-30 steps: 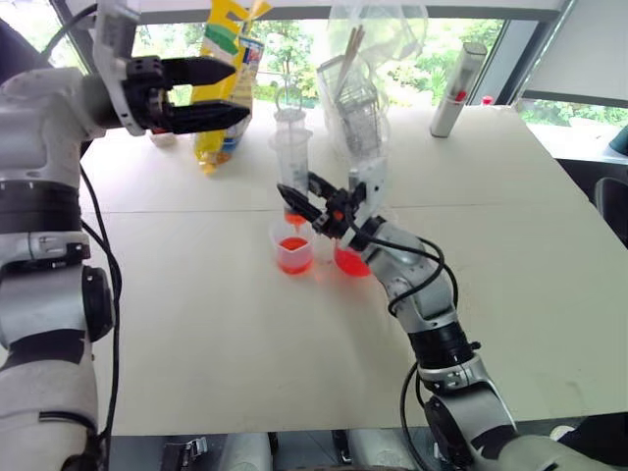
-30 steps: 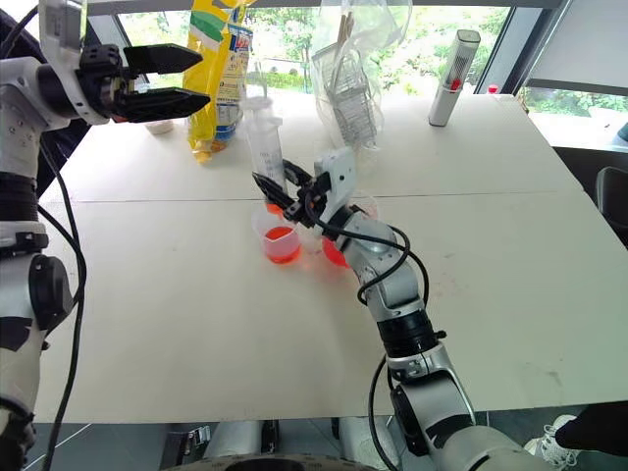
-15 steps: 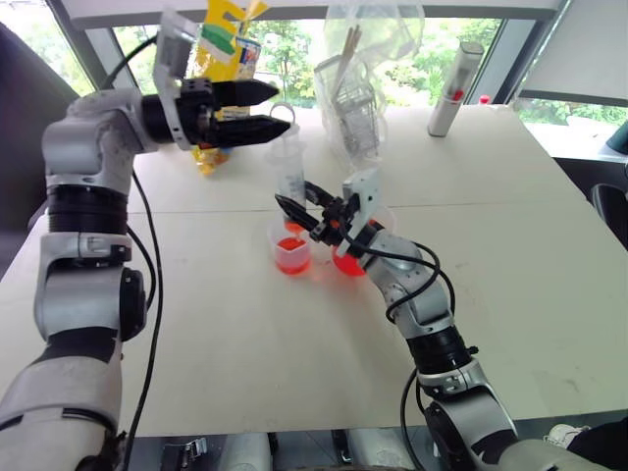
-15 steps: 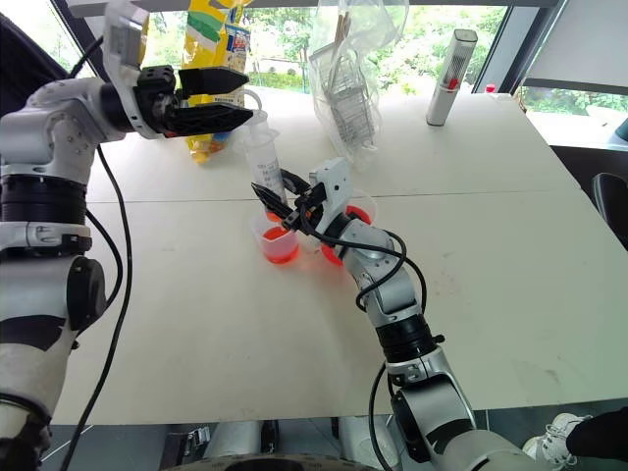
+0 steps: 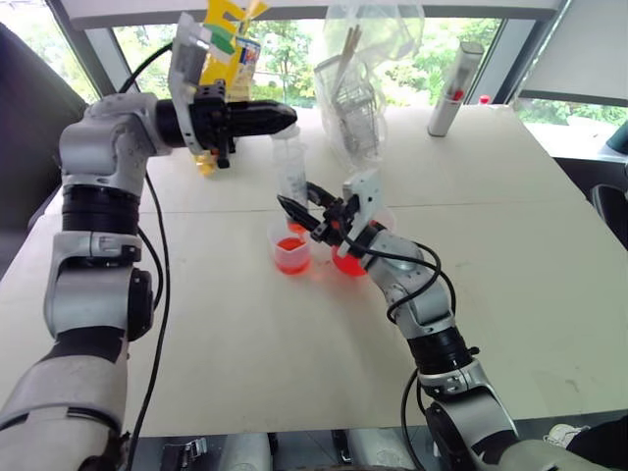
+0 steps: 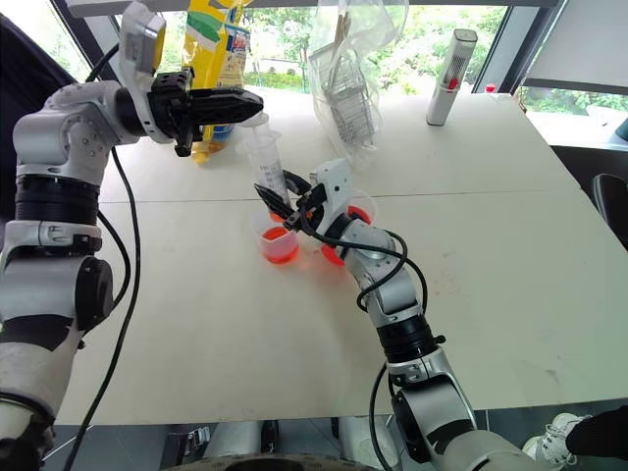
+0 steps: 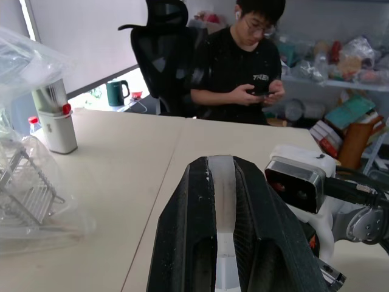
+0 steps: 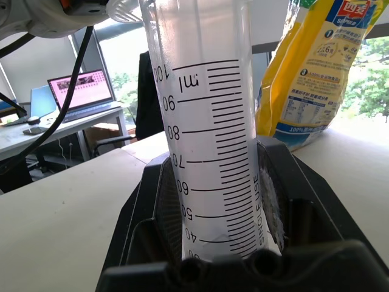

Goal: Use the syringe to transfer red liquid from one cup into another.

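The syringe [image 5: 292, 172] stands upright, its wide clear barrel [image 8: 213, 152] printed with graduation marks. My right gripper [image 5: 298, 214] is shut around the barrel's lower part. The red-stained tip hangs just over the smaller cup [image 5: 291, 253], which holds red liquid [image 6: 279, 247]. The larger beaker [image 6: 345, 245], also red inside, stands right beside it and is partly hidden behind my right wrist. My left gripper [image 5: 280, 118] reaches in level from the left and is shut on the plunger's top; a thin pale strip shows between its fingers [image 7: 188, 231].
A yellow snack bag [image 5: 226, 59], a clear plastic bag holding a wire rack [image 5: 358, 98] and a tall silver cylinder [image 5: 449, 88] stand at the table's far side. A seated person [image 7: 255, 61] is beyond the table. Bare tabletop [image 5: 216, 343] lies in front of the cups.
My left gripper moved right to the top of the syringe and went from wide open to shut on the plunger. The right gripper and syringe stayed put.
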Action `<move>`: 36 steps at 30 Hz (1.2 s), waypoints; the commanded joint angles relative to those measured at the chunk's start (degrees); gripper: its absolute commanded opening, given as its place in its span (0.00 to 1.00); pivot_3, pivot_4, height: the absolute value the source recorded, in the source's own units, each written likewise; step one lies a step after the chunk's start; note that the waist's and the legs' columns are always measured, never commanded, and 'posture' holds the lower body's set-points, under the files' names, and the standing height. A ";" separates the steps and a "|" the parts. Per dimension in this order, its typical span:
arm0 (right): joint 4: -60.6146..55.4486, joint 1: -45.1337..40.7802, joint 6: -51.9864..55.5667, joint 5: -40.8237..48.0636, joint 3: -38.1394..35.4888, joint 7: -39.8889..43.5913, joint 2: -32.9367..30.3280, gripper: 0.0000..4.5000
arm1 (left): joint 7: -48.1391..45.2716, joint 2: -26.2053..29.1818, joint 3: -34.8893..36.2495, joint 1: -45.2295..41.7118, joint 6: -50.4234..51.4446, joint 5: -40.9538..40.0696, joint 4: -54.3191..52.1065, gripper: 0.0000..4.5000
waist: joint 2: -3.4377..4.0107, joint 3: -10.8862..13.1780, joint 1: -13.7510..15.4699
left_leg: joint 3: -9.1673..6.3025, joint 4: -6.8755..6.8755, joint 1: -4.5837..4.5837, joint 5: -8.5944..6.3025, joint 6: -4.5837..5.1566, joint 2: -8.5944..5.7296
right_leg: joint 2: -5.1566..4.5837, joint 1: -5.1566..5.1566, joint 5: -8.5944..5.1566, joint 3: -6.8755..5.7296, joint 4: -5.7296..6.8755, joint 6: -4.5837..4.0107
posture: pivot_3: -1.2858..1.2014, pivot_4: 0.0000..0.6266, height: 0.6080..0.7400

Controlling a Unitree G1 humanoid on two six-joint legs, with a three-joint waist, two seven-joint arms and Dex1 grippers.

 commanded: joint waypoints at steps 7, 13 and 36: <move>-7.23 -4.93 3.81 2.72 -2.52 -1.06 0.68 0.31 | -0.76 -0.09 -2.30 3.03 -0.39 0.50 -4.85 0.02 | 0.00 0.00 0.02 | 0.00 0.01 0.00 0.00 -0.01 0.00 | -0.01 0.00 0.00 0.02 0.00 0.00 | 0.52 0.24 0.99; -10.31 -6.52 7.90 4.37 -4.38 -1.69 0.18 0.31 | -0.36 -0.49 -3.21 5.45 -1.07 1.05 -6.24 0.02 | 0.00 0.00 0.03 | 0.00 0.01 0.00 0.00 -0.01 0.00 | -0.02 0.00 0.00 0.08 0.00 0.00 | 0.52 0.24 0.99; -13.33 -5.19 14.67 5.74 -3.62 -1.74 -0.37 0.31 | 3.79 -0.15 -0.56 6.64 2.13 -1.40 -8.02 0.57 | 0.00 0.00 0.03 | -0.01 0.00 -0.01 0.00 0.00 0.00 | -0.01 0.00 0.00 0.07 -0.02 0.00 | 0.52 0.24 0.99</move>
